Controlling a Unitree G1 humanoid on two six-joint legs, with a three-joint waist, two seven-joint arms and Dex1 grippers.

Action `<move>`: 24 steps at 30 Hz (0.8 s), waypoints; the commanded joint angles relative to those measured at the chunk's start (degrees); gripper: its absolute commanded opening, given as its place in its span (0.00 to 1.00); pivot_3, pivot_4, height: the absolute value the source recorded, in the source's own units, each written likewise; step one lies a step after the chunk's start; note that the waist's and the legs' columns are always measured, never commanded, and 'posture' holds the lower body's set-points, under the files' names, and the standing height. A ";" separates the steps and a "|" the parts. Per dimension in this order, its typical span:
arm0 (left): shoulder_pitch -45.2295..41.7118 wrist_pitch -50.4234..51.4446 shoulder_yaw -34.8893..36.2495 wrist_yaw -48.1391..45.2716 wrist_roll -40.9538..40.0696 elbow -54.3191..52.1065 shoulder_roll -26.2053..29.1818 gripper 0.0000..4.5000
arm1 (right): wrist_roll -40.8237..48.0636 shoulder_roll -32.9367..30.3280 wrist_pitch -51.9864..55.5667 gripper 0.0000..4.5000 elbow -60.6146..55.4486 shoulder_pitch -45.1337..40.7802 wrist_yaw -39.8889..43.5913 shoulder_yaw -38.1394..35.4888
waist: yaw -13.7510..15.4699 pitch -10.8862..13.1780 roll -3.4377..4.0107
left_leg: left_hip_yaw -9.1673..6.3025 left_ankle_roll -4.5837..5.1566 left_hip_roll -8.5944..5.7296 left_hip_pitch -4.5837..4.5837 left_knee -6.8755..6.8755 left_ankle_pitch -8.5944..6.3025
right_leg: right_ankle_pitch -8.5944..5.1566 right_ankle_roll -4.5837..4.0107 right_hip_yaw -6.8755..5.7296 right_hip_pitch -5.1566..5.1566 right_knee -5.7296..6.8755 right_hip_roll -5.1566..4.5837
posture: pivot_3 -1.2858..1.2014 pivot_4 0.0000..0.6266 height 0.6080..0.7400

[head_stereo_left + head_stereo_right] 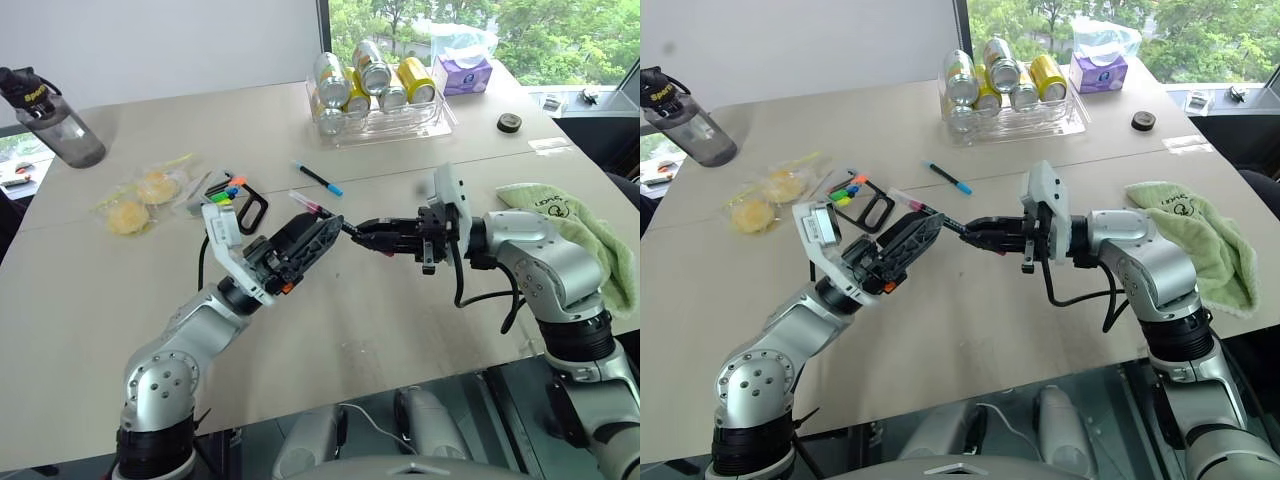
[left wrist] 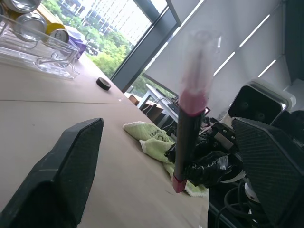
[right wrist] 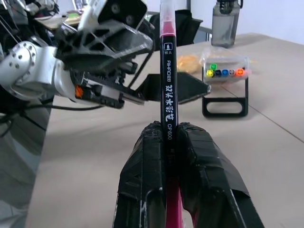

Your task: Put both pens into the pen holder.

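My right gripper (image 1: 362,233) is shut on the dark pen with the magenta-pink end (image 3: 168,71) and holds it level above the table's middle, pink end toward my left arm. My left gripper (image 1: 322,228) is open, one finger (image 2: 71,161) on each side of that pen (image 2: 189,118), with gaps on both sides. The second pen (image 1: 318,179), black with light-blue ends, lies flat on the table behind the grippers. The pen holder (image 1: 222,192) lies on its side to the left with its black loop frame (image 1: 252,210). Coloured marker tips show at its mouth (image 3: 224,72).
A clear tray (image 1: 440,118) of drink cans stands at the back. A dark water bottle (image 1: 55,120) is at the far left, with snack bags (image 1: 140,195) beside the pen holder. A green towel (image 1: 580,235) lies at the right edge, a tissue pack (image 1: 462,72) and black roll (image 1: 510,122) behind it.
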 commanded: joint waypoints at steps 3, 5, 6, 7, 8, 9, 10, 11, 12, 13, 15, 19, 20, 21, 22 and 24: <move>-0.92 -1.82 0.04 0.52 -1.11 -2.57 -0.47 0.38 | 2.63 -0.41 0.02 0.00 -3.02 -1.31 0.40 -0.03 | 0.00 0.00 0.00 | 0.00 0.00 0.00 -0.01 0.00 0.00 | 0.00 0.00 0.00 0.00 0.00 0.00 | 0.52 0.24 0.99; -1.41 -2.11 0.00 0.84 -1.31 -2.76 -0.60 0.19 | 2.42 -0.52 -0.18 0.00 -2.89 -1.50 0.47 0.53 | 0.00 0.00 0.00 | 0.00 0.00 0.00 -0.01 0.00 0.00 | 0.00 0.00 0.00 0.00 0.00 0.00 | 0.52 0.24 0.99; -1.79 -2.18 -0.20 0.86 -1.22 -2.93 -0.62 0.11 | 2.03 -0.43 -0.58 0.00 -2.63 -1.58 0.44 0.94 | 0.00 0.00 0.00 | 0.00 0.00 0.00 -0.01 0.00 0.00 | 0.00 0.00 -0.01 0.00 0.00 0.00 | 0.52 0.24 0.99; -2.12 -2.22 -0.37 0.93 -1.14 -3.06 -0.65 0.00 | 1.71 -0.36 -0.92 0.00 -2.38 -1.64 0.42 1.24 | 0.00 0.00 0.00 | 0.00 0.00 0.00 -0.01 0.00 0.00 | 0.00 0.00 -0.01 0.00 0.00 0.00 | 0.52 0.24 0.99; -2.53 -2.28 -0.53 0.98 -0.92 -3.02 -0.66 0.00 | 1.49 -0.38 -1.08 0.00 -2.05 -1.77 0.53 1.54 | -0.04 0.00 0.00 | 0.00 0.00 0.00 0.00 0.00 0.00 | 0.00 0.00 -0.01 0.00 0.00 0.00 | 0.52 0.24 0.99; -3.06 -2.40 -0.69 0.79 0.09 -2.90 -0.33 0.00 | 0.93 -0.72 -1.29 0.00 -1.69 -2.02 0.81 2.07 | -0.04 0.00 0.00 | 0.01 0.00 0.00 0.00 0.00 0.00 | 0.00 0.00 -0.01 0.00 0.00 0.01 | 0.52 0.24 0.99; -3.50 -2.67 -0.79 0.51 1.24 -2.78 -0.03 0.00 | 0.50 -1.07 -1.40 0.21 -1.46 -2.21 1.04 2.47 | -0.04 0.00 0.00 | 0.01 0.00 0.00 0.00 0.00 0.00 | 0.00 0.00 -0.01 0.00 0.00 0.01 | 0.52 0.24 0.99; -3.99 -3.02 -0.73 0.33 2.34 -2.60 0.22 0.00 | 0.08 -1.47 -1.49 0.30 -1.39 -2.29 1.16 2.79 | -0.04 0.00 0.00 | 0.01 0.00 0.00 0.00 0.00 0.00 | 0.00 0.00 -0.02 0.00 0.00 0.01 | 0.52 0.24 0.99; -4.37 -3.25 -0.66 0.15 3.34 -2.48 0.54 0.00 | -0.29 -1.78 -1.72 0.39 -1.40 -2.26 1.03 2.98 | -0.02 0.00 0.00 | 0.01 0.00 0.00 0.00 0.00 0.00 | 0.00 0.00 -0.02 0.00 0.00 0.02 | 0.52 0.24 0.99; -4.85 -3.63 -0.62 -0.17 4.85 -2.36 1.09 0.00 | -1.01 -1.66 -2.44 0.51 -1.30 -2.04 -0.27 2.57 | -0.02 0.00 0.00 | 0.00 0.00 0.00 0.00 0.00 0.00 | 0.00 0.00 -0.03 0.00 0.00 0.02 | 0.52 0.24 0.99; -5.82 -5.01 -0.97 -0.98 9.78 -2.30 2.86 0.00 | -1.05 -1.98 -2.72 0.73 -0.77 -1.48 -1.35 1.46 | -0.03 0.00 0.00 | 0.01 0.00 0.00 -0.01 0.00 0.00 | 0.00 0.00 -0.02 0.00 -0.01 0.01 | 0.52 0.24 0.99; -8.28 -12.16 -3.40 -2.17 26.94 -1.11 7.74 0.00 | -0.62 -4.50 -3.96 0.73 0.75 0.63 -1.35 -2.01 | 0.16 0.00 -0.01 | 0.01 0.00 -0.01 -0.02 -0.01 0.00 | 0.00 0.00 -0.03 0.00 -0.02 0.01 | 0.52 0.24 0.99; -9.03 -14.79 -4.36 -2.17 32.35 -0.53 9.19 0.00 | -0.47 -5.15 -4.18 0.73 1.15 1.13 -1.63 -2.99 | 0.33 0.00 -0.01 | 0.01 0.00 -0.02 -0.03 -0.01 0.00 | 0.00 0.00 -0.04 0.00 -0.04 0.01 | 0.52 0.24 0.99; -9.71 -17.64 -5.83 -2.16 38.66 0.11 11.29 0.00 | 0.10 -5.56 -4.15 0.73 1.45 1.67 -2.16 -4.50 | 0.33 0.00 -0.01 | 0.01 0.00 -0.03 -0.03 -0.01 0.00 | 0.00 0.00 -0.05 0.01 -0.05 0.00 | 0.52 0.24 0.99; -10.21 -20.11 -7.32 -2.36 44.11 0.69 13.27 0.00 | 0.83 -5.83 -3.97 0.73 1.48 2.16 -2.74 -6.03 | 0.36 0.00 -0.01 | 0.02 0.00 -0.03 -0.03 -0.02 0.00 | 0.00 0.00 -0.03 0.00 -0.05 0.00 | 0.52 0.24 0.99; -10.99 -24.04 -10.73 -2.83 55.24 2.13 18.40 0.00 | 3.60 -5.94 -4.05 0.73 0.83 3.60 -3.18 -10.02 | 0.40 0.00 -0.01 | 0.01 0.00 -0.03 -0.03 -0.06 0.00 | 0.00 0.00 -0.03 0.00 -0.06 0.00 | 0.52 0.24 0.99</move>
